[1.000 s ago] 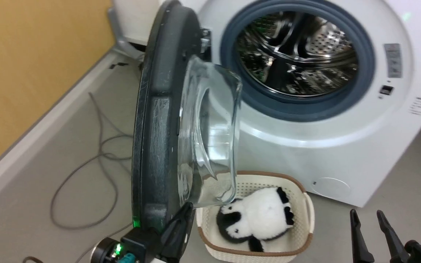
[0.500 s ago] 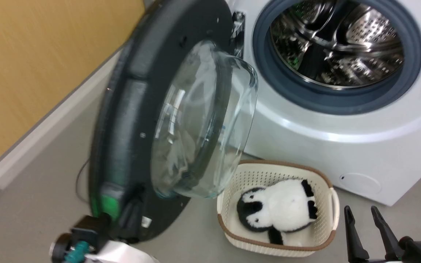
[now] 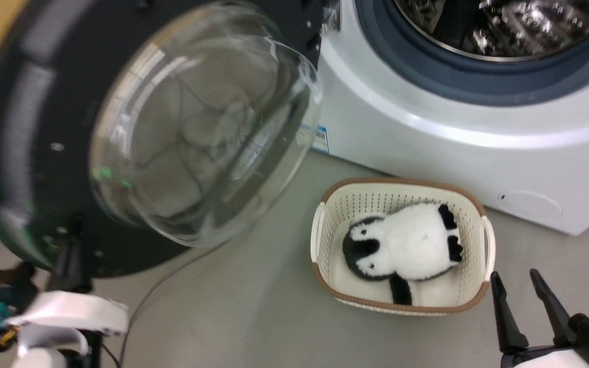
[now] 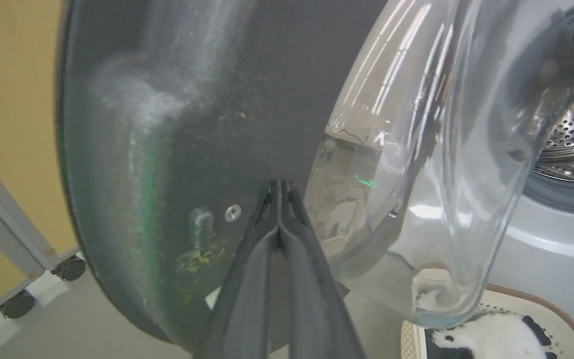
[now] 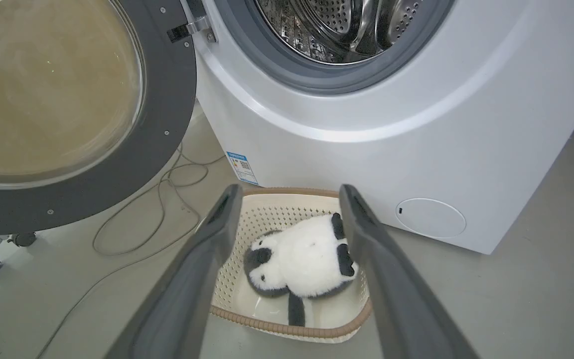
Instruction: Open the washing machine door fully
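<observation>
Washing machine door (image 3: 8, 128) stands wide open. Left tool (image 4: 280, 185) clenched empty, tips against door's black inner face. Right tool (image 5: 289, 192) released, near basket (image 3: 399, 180).

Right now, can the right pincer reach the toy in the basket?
Probably yes: the right pincer is open and aimed at the toy; the basket is open-topped, and the door stands off to the side.

Washing machine door (image 3: 197, 128) at 10 o'clock: matt black plastic, clear glossy glass. Shiny steel drum (image 3: 504, 25). Fluffy plush toy (image 3: 412, 240).
</observation>
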Robot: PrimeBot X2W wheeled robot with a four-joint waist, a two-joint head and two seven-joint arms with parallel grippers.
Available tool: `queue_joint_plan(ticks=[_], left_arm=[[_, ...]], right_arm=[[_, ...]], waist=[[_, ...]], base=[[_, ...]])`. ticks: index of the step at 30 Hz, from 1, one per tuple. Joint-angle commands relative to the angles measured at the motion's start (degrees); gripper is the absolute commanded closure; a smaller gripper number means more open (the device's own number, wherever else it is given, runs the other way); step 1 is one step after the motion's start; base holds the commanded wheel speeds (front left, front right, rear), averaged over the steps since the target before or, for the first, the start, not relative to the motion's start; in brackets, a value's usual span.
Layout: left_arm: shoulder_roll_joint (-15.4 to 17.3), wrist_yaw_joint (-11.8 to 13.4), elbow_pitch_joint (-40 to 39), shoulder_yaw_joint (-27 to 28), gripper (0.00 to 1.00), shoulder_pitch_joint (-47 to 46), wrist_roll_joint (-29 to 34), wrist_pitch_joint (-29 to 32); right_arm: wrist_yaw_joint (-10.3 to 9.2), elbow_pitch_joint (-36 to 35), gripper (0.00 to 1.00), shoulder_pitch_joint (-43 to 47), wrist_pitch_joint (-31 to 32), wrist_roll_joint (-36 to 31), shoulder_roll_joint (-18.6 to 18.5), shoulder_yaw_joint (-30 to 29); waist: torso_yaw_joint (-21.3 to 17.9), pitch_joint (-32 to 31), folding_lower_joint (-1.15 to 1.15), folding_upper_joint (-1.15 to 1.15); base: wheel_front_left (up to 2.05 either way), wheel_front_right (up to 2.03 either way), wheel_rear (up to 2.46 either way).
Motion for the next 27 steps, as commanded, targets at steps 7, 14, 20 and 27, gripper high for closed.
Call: queue_joint_plan(ticks=[7,14,20,27], left_arm=[[3.8,0.0,8.8,5.7,1.0,-7.1,-3.6,-1.8],[6.7,-1.0,16.0,8.1,1.0,-13.4,-5.5,-2.9],[8.1,-2.4,20.7,7.6,1.0,-17.0,-5.4,-3.6],[8.3,-3.3,24.0,6.9,1.0,-18.5,-4.6,-4.7]], right_arm=[[0.03,-2.4,0.0,-1.6,1.8,-0.3,-2.3,-0.3],[0.03,-4.4,0.0,-2.1,3.5,-0.5,-3.5,-0.6],[0.03,-5.2,0.0,-2.2,4.1,-0.5,-3.7,-0.9],[0.03,-4.9,0.0,-2.3,4.0,-0.1,-3.0,-1.1]], waist=[[-1.0,4.4,-0.01,0.0],[-1.4,6.4,-0.01,0.0],[-1.9,7.1,-0.01,0.0],[-2.4,6.7,-0.01,0.0]], base=[[0.0,0.0,0.0],[0.0,0.0,0.0],[0.0,0.0,0.0],[0.0,0.0,0.0]])
